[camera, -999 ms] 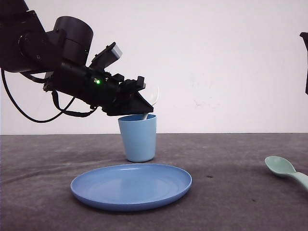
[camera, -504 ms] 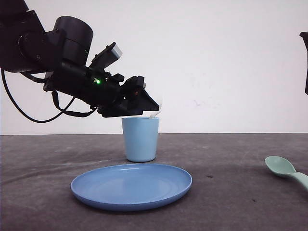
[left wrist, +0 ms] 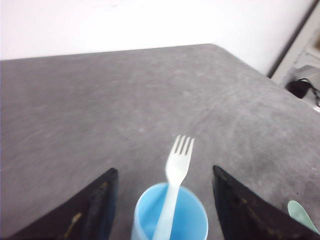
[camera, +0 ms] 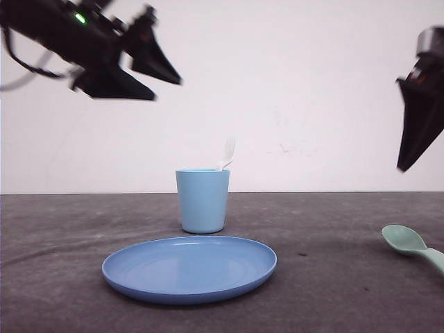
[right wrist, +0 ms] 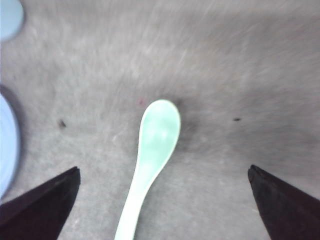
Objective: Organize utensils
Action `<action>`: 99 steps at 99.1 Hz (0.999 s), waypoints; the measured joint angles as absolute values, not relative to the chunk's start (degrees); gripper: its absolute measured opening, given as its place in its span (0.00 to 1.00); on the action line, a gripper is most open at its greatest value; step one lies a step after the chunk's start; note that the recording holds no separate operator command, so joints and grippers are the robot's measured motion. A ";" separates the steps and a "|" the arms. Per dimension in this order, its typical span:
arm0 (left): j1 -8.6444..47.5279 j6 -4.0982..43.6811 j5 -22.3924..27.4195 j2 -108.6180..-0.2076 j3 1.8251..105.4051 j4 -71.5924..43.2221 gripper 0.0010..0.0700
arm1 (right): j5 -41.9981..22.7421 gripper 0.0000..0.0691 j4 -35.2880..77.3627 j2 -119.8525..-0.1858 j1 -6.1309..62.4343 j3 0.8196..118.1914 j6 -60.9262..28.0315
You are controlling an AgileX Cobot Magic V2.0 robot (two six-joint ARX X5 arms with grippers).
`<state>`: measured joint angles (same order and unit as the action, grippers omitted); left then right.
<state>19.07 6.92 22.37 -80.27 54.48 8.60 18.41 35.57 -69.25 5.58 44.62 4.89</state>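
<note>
The white fork (camera: 227, 152) stands in the light blue cup (camera: 202, 201), tines up and leaning on the rim. In the left wrist view the fork (left wrist: 179, 165) rises from the cup (left wrist: 172, 220) between my spread fingers, touching neither. My left gripper (camera: 167, 90) hangs open, high and to the left of the cup. The mint-green spoon (camera: 406, 239) lies on the table at the right edge. My right gripper (camera: 401, 166) hovers open above it. In the right wrist view the spoon (right wrist: 157, 135) lies bowl up between the wide-apart tips of that gripper (right wrist: 163, 168).
A round blue plate (camera: 189, 267) lies in front of the cup on the grey table (camera: 333, 277). A white wall stands behind. The plate's rim (right wrist: 6, 145) and the cup (right wrist: 9, 17) show at the side of the right wrist view.
My left gripper has let go of the fork, which now stands in the cup, and has risen up and to the left. My right gripper has come in from the right above the spoon.
</note>
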 joint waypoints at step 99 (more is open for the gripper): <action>5.87 -0.64 8.69 -49.65 54.48 -37.32 0.50 | 19.29 0.90 23.66 -84.29 14.52 44.62 7.94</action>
<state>5.87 -0.64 8.69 -49.65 54.48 -37.32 19.29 23.66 -84.29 14.52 44.62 7.94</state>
